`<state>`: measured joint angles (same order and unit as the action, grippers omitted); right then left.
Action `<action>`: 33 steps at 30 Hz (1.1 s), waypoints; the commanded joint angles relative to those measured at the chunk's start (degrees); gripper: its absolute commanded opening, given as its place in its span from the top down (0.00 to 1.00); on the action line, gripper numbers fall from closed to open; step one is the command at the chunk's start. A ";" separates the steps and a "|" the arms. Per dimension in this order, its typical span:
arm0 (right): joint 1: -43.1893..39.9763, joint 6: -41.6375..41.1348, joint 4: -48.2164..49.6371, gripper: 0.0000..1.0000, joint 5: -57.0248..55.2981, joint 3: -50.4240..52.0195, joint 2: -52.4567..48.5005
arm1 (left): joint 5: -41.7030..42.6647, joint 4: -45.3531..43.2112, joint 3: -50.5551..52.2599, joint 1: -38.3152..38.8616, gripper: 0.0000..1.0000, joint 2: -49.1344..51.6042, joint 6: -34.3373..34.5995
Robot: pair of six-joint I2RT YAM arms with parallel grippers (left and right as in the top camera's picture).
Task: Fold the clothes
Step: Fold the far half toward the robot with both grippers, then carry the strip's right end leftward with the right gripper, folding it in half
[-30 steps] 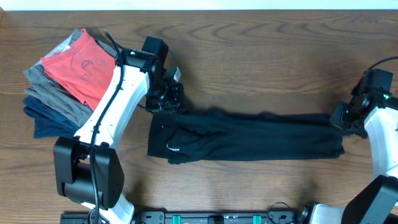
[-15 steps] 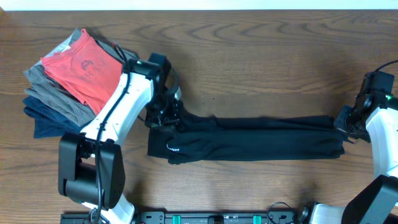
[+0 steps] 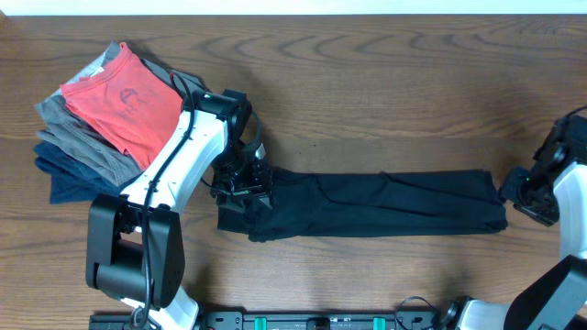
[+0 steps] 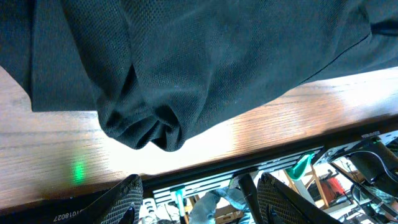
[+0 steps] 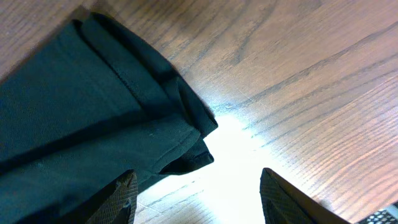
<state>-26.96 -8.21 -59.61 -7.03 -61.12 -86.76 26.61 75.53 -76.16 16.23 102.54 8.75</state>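
Blk shirt (image 3: 385, 202) folded long on table (image 3: 367, 82).

The shirt (image 3: 385, 202) is black with a small white logo, and up close its cloth shows a fine mesh weave. The table (image 3: 385, 82) is dark brown wood with wavy, lighter grain. The folded tee (image 3: 119, 101) is red with a small dark round print, the clothes under it (image 3: 78, 137) are grey, the lowest piece (image 3: 69, 183) is navy, and the left arm (image 3: 179, 151) is white with black joints.

Folded red tee (image 3: 119, 96) atop grey and navy garments (image 3: 81, 151), wooden table (image 3: 385, 82).
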 commanded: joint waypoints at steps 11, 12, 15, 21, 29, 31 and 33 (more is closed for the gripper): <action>-2.97 10.67 3.76 0.28 9.68 0.11 -18.62 | -0.26 -1.20 0.31 -0.07 0.38 0.15 -0.59; -2.97 10.67 4.20 0.28 9.66 0.11 -19.82 | -0.26 -1.27 0.31 -0.07 0.39 0.15 -0.57; -2.97 10.67 4.74 0.35 10.51 0.11 -22.53 | -0.26 -1.27 0.31 -0.07 0.38 0.15 -0.57; -3.26 10.67 4.04 0.82 12.94 -2.36 -21.90 | -0.24 -1.66 0.28 -0.09 0.39 0.15 -0.57; -4.79 11.08 -3.13 0.96 12.48 -14.38 -15.32 | -0.24 -2.80 0.28 -0.20 0.38 0.13 -0.57; -3.63 13.25 -4.59 0.96 14.29 -16.70 -12.72 | -0.26 -3.50 0.28 -0.20 0.39 0.13 -0.57; -1.36 14.49 -5.49 0.96 16.06 -17.42 -9.73 | -0.24 -4.11 0.28 -0.20 0.38 0.13 -0.55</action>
<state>-30.52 3.49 -64.16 6.81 -76.16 -101.97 26.61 71.61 -76.14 16.23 102.54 8.75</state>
